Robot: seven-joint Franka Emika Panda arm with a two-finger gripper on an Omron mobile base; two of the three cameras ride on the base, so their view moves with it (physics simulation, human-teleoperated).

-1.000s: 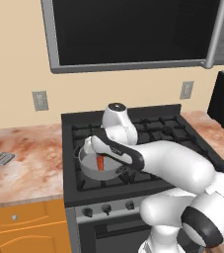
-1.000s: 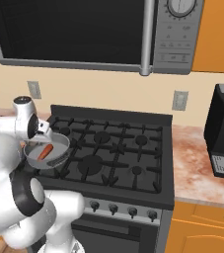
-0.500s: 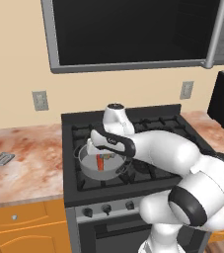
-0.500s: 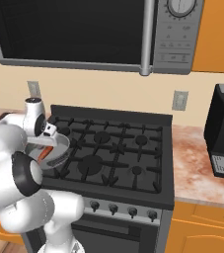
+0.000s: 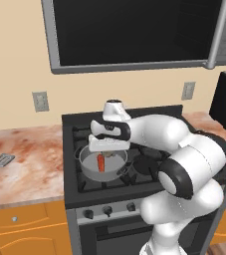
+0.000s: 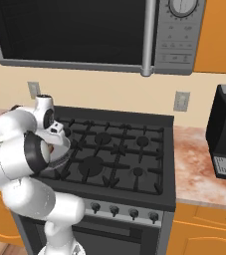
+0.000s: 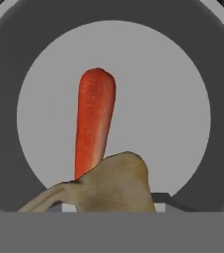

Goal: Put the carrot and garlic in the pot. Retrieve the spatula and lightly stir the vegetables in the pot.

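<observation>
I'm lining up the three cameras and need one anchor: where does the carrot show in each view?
Left base view: the carrot lies in the pot on the stove's front left burner, just under the gripper.
Right base view: I cannot make it out; the arm covers the pot.
Hand view: carrot upright at centre on the pot's floor, the garlic in front of its lower end.
Shared landmark: the pot.

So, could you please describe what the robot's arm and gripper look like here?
The arm is glossy white, built of rounded, bulbous segments with dark grey bands at the joints. The gripper is a white block on a dark wrist band. No cables show.
</observation>
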